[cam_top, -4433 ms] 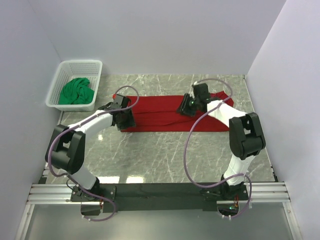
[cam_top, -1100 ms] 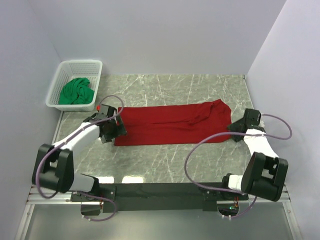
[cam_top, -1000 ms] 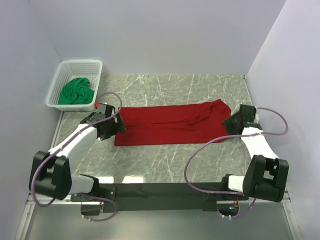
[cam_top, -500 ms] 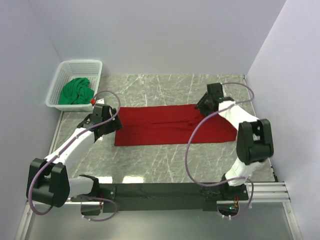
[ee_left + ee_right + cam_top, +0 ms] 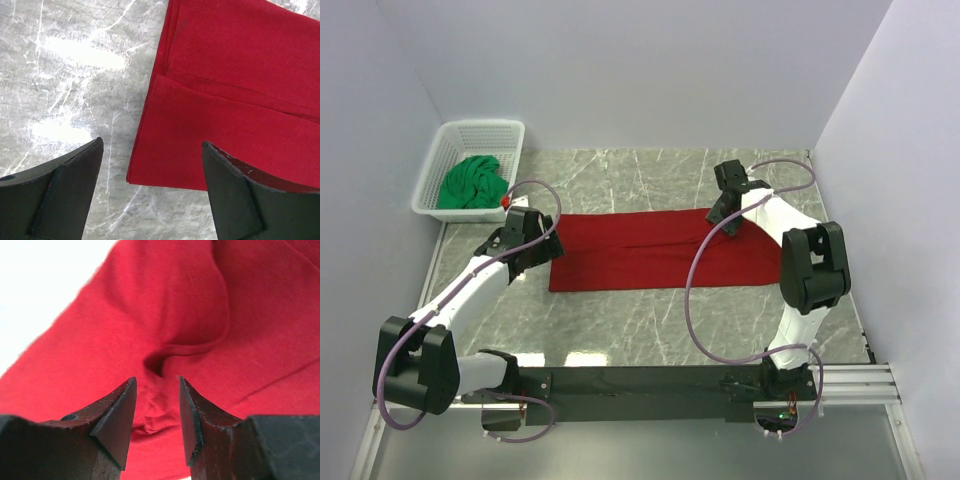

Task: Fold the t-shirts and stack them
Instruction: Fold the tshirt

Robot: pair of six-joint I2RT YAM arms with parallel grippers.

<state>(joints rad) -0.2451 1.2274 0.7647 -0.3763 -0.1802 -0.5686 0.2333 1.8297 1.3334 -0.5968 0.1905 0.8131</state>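
The red t-shirt (image 5: 650,250) lies flat as a long folded band across the middle of the table. My left gripper (image 5: 542,247) hovers at its left end with the jaws wide open; the left wrist view shows the shirt's near-left corner (image 5: 165,165) between my fingers (image 5: 75,180). My right gripper (image 5: 724,214) is at the shirt's far edge, right of centre. Its jaws stand narrowly apart over a small pucker in the red cloth (image 5: 160,360), with nothing clamped. The green t-shirt (image 5: 472,182) lies crumpled in the basket.
The white lattice basket (image 5: 480,126) stands at the far left corner against the wall. Grey marble table (image 5: 650,320) shows in front of and behind the shirt. Walls close in the left, back and right sides.
The right arm swung in from the table's right edge to the shirt's far edge, and the lump at the shirt's right end is flattened. The left gripper drew back slightly off the shirt's left end.
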